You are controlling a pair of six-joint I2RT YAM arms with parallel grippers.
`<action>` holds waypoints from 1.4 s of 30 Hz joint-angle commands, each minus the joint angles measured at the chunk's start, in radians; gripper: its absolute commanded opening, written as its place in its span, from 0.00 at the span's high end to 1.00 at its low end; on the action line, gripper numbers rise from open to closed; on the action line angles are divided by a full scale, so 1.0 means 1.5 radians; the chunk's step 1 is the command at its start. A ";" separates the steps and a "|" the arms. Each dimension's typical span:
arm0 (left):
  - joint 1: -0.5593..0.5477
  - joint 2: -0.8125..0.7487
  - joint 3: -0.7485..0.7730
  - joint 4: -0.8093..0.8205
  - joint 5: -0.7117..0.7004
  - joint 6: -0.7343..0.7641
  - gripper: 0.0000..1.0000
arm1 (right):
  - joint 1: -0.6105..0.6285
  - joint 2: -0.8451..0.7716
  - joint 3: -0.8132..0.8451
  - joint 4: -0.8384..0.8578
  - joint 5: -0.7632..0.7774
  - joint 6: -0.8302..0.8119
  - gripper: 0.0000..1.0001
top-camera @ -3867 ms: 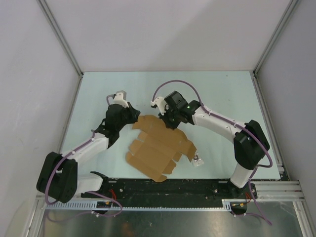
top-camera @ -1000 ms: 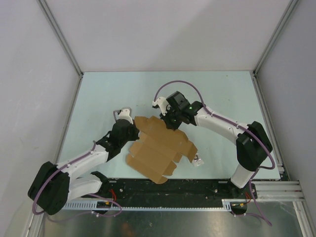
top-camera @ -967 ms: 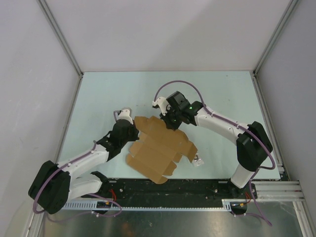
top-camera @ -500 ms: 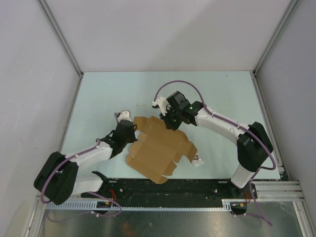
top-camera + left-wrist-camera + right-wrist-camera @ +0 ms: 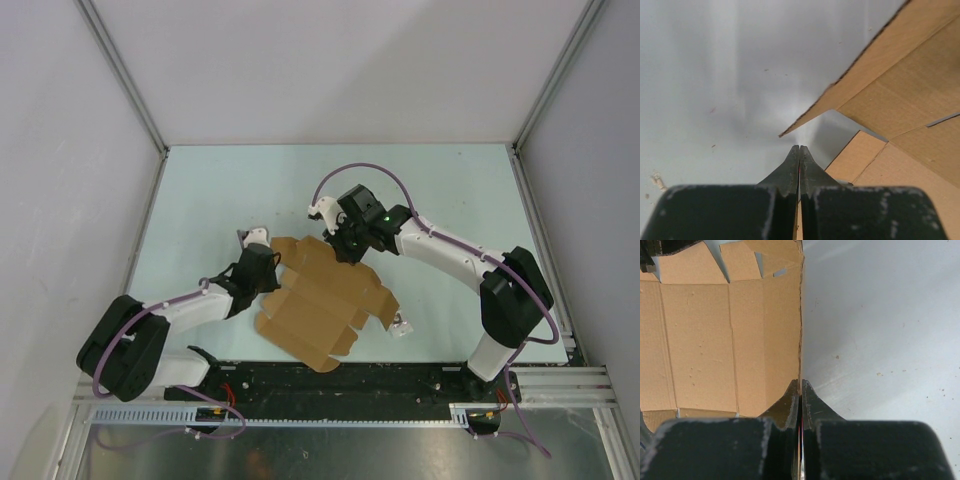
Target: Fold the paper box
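Note:
The paper box (image 5: 325, 300) is a flat brown die-cut cardboard sheet lying in the middle of the table. My right gripper (image 5: 341, 247) is at its far edge and is shut on that edge. In the right wrist view the cardboard's edge (image 5: 801, 330) runs straight into the closed right gripper (image 5: 800, 383). My left gripper (image 5: 268, 268) is at the sheet's left side, low over the table. In the left wrist view the left gripper (image 5: 799, 148) is shut. A lifted flap (image 5: 875, 75) hangs ahead of it and a flat panel (image 5: 860, 155) lies to its right.
A tiny white-grey square object (image 5: 400, 325) lies by the sheet's right flap. Grey walls and metal rails (image 5: 130, 100) enclose the pale table (image 5: 440, 190). The black base rail (image 5: 330, 380) runs along the near edge.
My left arm has dropped lower and drawn in, bringing its gripper a little toward the near edge, against the sheet's left side. The right gripper and the sheet have stayed put.

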 commanded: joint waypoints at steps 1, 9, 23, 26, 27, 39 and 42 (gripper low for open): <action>0.004 -0.014 0.016 0.044 0.029 -0.003 1.00 | -0.002 -0.027 -0.003 0.007 -0.009 -0.005 1.00; 0.004 -0.028 0.005 0.084 0.074 0.010 1.00 | -0.003 -0.024 -0.004 0.009 -0.010 -0.003 1.00; 0.003 -0.040 -0.018 0.110 0.127 0.024 1.00 | -0.004 -0.018 -0.004 0.012 -0.017 0.003 1.00; 0.003 -0.042 -0.017 0.114 0.145 0.024 1.00 | -0.004 -0.017 -0.004 0.014 -0.018 0.004 1.00; 0.002 -0.044 -0.016 0.114 0.155 0.025 1.00 | -0.004 -0.017 -0.004 0.014 -0.019 0.005 1.00; -0.023 -0.056 -0.015 0.118 0.195 0.020 1.00 | -0.004 -0.010 -0.004 0.020 -0.021 0.014 1.00; -0.036 -0.042 -0.015 0.127 0.196 0.016 1.00 | -0.004 -0.010 -0.004 0.019 -0.020 0.014 1.00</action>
